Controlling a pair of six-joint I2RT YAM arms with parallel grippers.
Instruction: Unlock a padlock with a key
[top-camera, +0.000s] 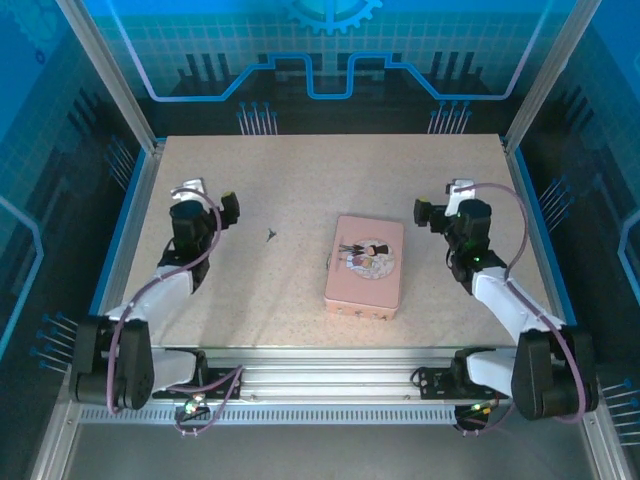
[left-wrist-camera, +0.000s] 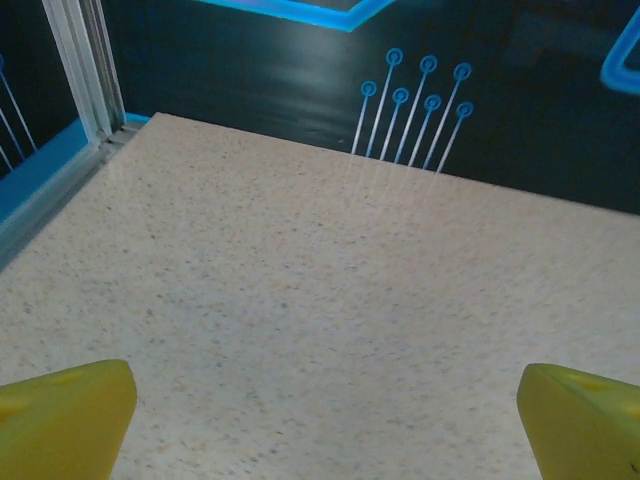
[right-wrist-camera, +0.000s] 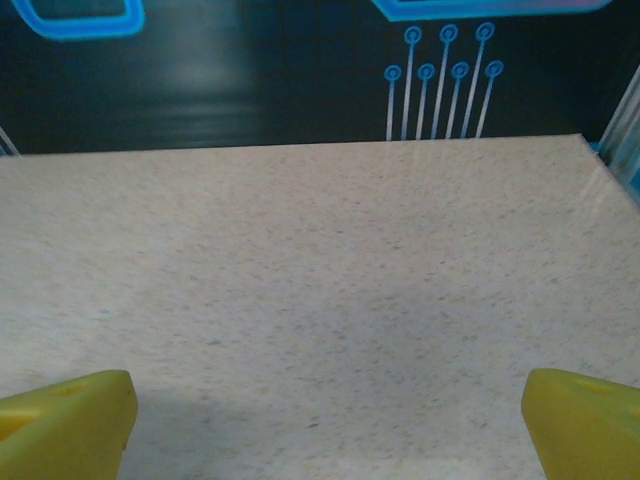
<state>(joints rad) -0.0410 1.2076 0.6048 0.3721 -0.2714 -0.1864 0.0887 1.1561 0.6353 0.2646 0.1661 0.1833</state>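
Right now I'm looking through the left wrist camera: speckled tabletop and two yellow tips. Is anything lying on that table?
Observer: Yes. A pink tin with a cartoon picture lies flat, off to your right.
Operator: Anything closer to my arm?
Observer: A tiny dark sliver, likely the key, lies between the left arm and the tin, touching neither.
Operator: And the other arm?
Observer: The right arm stands on the tin's far side, its jaws wide open and empty.
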